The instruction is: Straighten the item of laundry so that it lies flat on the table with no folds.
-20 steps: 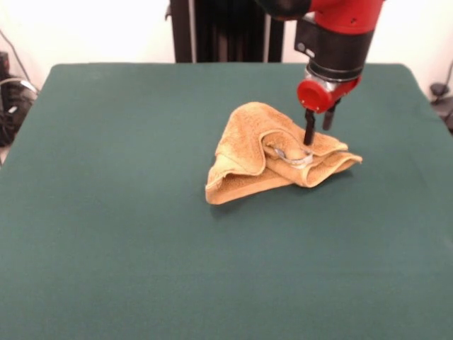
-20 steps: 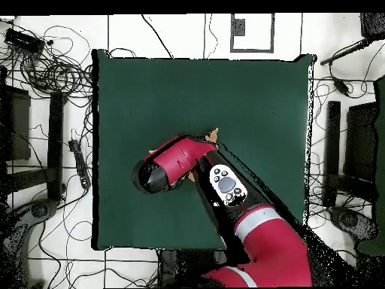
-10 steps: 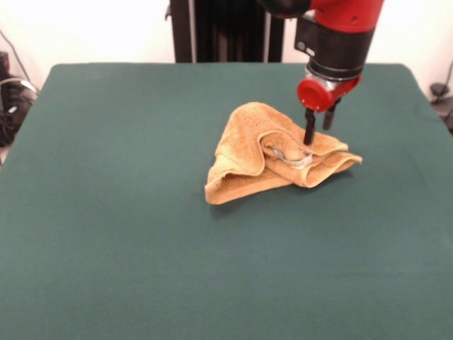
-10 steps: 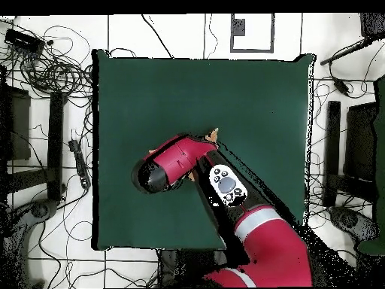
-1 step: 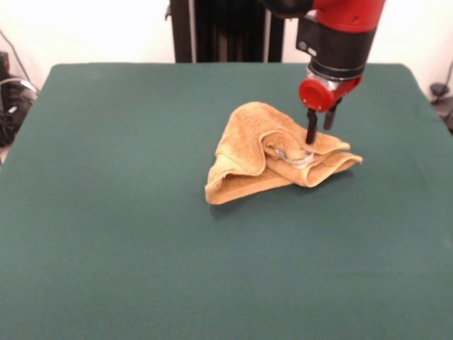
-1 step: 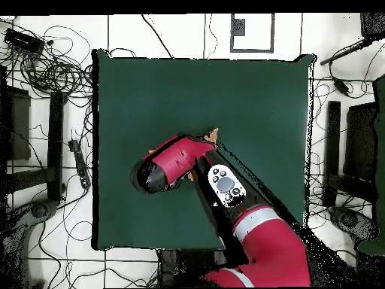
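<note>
From my remote station, the nearest stretch of the table (image 5: pixel 141 269) is bare dark green cloth running to the bottom edge of the front view. Past it, right of the table's centre, lies the item of laundry (image 5: pixel 248 152), a golden-orange towel bunched into a rough triangular heap. Its nearest layer is a doubled flap whose thick folded edge faces the camera at the left corner; a rolled fold runs out to a blunt tip at the right. Between those layers a small grey tag (image 5: pixel 294 157) shows in a hollow near the top of the heap.

Directly above that hollow I see the gripper (image 5: pixel 320 129), hanging from the red and black arm (image 5: pixel 340 35) that comes down from above. Two thin black fingers (image 5: pixel 311 126) point straight down, set a narrow gap apart, with nothing held between them. The nearer one reaches down to the upper fold on the towel's right side; I cannot tell whether its tip touches the cloth.

In the overhead view the arm (image 6: pixel 225 188) covers nearly all of the towel; only a small orange corner (image 6: pixel 213 135) peeks out beside the wrist, near the middle of the table (image 6: pixel 188 90).
</note>
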### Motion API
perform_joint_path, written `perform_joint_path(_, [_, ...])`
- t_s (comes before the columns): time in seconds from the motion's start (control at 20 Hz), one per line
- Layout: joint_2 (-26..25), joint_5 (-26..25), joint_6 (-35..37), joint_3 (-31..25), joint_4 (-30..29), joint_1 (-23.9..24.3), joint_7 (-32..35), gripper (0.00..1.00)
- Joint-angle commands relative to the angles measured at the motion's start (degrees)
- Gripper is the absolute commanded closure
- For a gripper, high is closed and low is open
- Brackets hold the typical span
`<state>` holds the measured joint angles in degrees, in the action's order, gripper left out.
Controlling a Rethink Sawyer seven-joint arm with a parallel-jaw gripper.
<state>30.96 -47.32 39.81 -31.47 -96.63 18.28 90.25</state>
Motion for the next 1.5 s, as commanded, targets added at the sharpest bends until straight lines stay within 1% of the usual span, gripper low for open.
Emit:
perform_joint_path(0.05, [-0.70, -0.69, 3.01, -1.48, -0.10, -2.63, -6.15, 1.00])
perform_joint_path(0.6, [-0.57, -0.90, 2.82, -1.19, -0.14, -3.15, -6.16, 1.00])
perform_joint_path(0.9, [0.13, -0.46, 2.97, -1.15, -1.08, -2.57, -6.42, 1.00])
perform_joint_path(1.15, [1.65, 2.72, 7.42, -2.45, -2.42, -0.69, -9.60, 1.00])
perform_joint_path(1.4, [1.63, 3.35, 7.79, -2.83, -2.08, -0.51, -10.03, 1.00])
perform_joint_path(1.5, [1.61, 2.95, 7.08, -3.86, -2.18, 0.09, -12.10, 1.00])
